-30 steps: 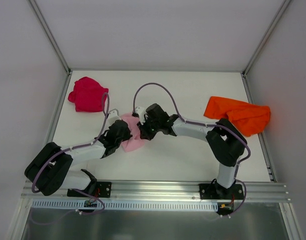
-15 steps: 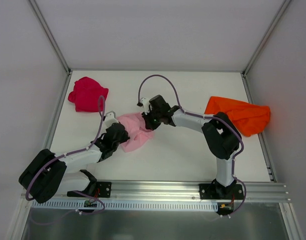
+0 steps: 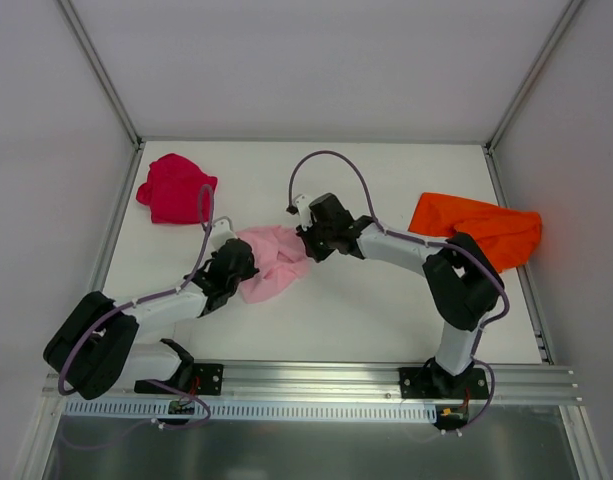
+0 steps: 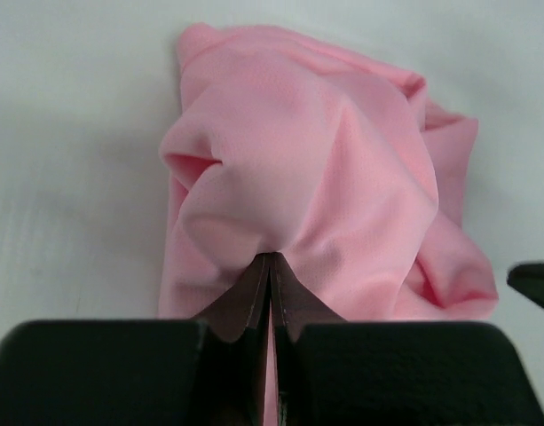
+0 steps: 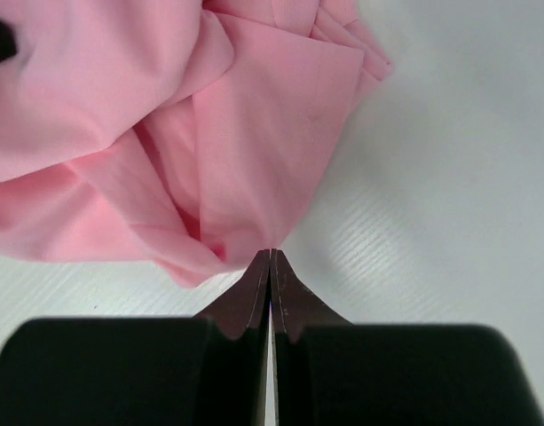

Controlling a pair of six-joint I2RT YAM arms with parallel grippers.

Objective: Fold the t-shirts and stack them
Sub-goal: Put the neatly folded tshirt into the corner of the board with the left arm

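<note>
Black at the joints and white along the links, the left arm point(image 3: 156, 305) lies low from the near-left corner and reaches diagonally up to the right. The right arm point(image 3: 456, 290) rises from its base, bends at the elbow and stretches left. The two wrists face each other over the middle of the table point(image 3: 386, 320), with the pink shirt point(image 3: 271, 262) crumpled in a loose heap between them.

The top view hides both sets of jaws under the wrists. The left wrist view shows the left gripper point(image 4: 270, 271) with its jaws pressed together on a bunched fold of the pink shirt, the cloth swelling out just beyond the tips. The right wrist view shows the right gripper point(image 5: 270, 262) with its jaws likewise pressed together, nipping the pointed end of a fold at the shirt's edge. Most of the cloth lies up and to the left of those tips.

Farther back, the red shirt point(image 3: 174, 188) sits bunched near the far-left corner, well apart from the pink one. The orange shirt point(image 3: 481, 228) lies rumpled by the right edge, just beyond the right arm's elbow.
</note>
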